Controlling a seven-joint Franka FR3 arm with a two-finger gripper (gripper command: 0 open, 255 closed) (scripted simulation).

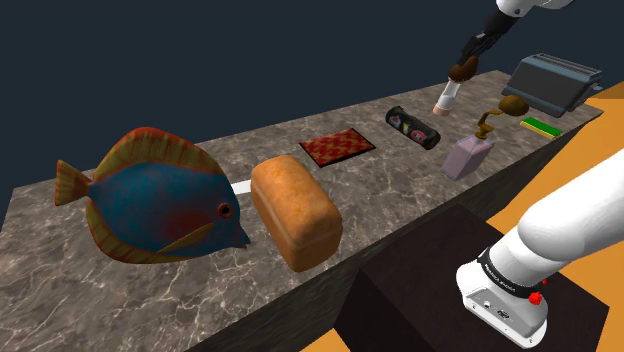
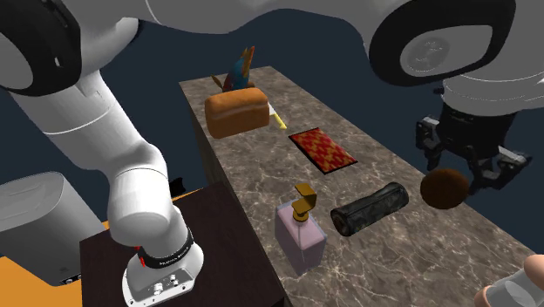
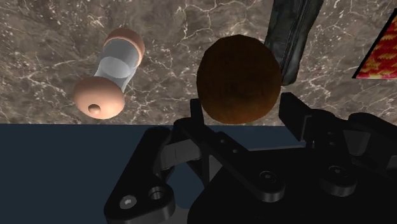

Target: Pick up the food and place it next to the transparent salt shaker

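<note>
Brown round food (image 3: 238,79): clasped between the two black fingers of the gripper (image 3: 245,109) and held clear of the counter, not resting on it.
Gripper: clenched on the food, one finger on each side. It hangs over the grey-brown veined marble counter (image 3: 51,38), close to the counter's edge.
Salt shaker: a clear-bodied shaker with pinkish-tan caps (image 3: 111,76), on the counter near the gripper. It sits beside the held food but apart from it.
Dark cylindrical pouch (image 2: 370,209): lies on the counter just past the gripper, on the side away from the shaker.
Red-and-yellow patterned mat (image 2: 323,148): flat on the counter, farther from the gripper than the pouch.
Lilac soap bottle with a gold pump (image 2: 301,231): upright near the pouch, at the counter's stand-side edge.
Orange-brown bread loaf (image 1: 295,210) and blue-and-red fish (image 1: 150,195): side by side, well apart from the gripper — at the counter's other end.
</note>
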